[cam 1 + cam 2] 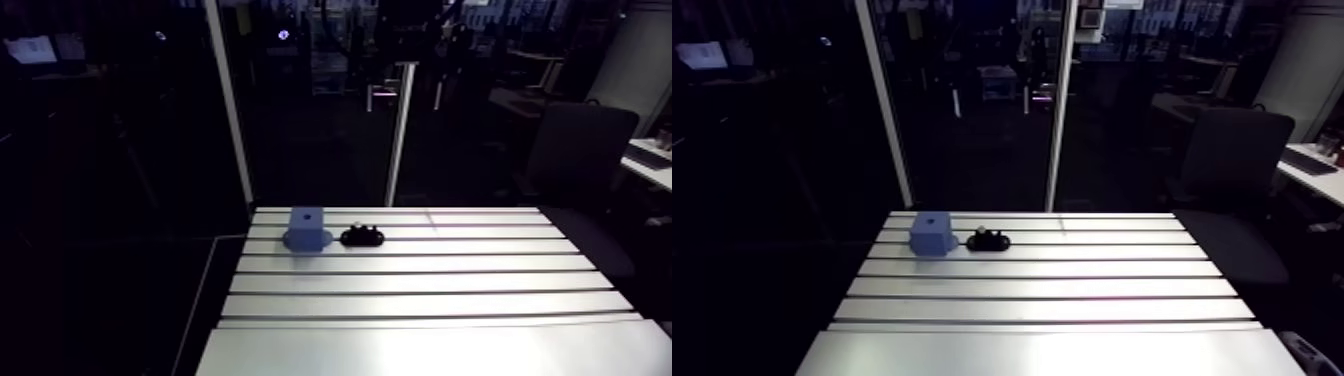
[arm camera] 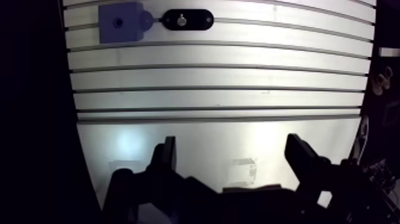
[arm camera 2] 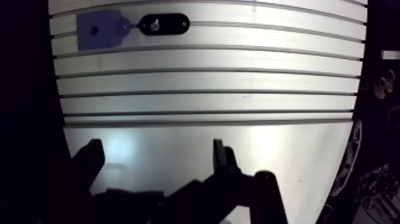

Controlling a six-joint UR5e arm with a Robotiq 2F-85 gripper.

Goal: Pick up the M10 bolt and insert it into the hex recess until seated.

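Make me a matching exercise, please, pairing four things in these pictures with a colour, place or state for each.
Things
1. block
2. holder
3. bolt
4. gripper

Descriptions
A. open and empty
B. pale metal, standing in the middle of the holder
C. blue, with a small hole in its top
D. black and oval, lying beside the block

Pairs: 1-C, 2-D, 3-B, 4-A.
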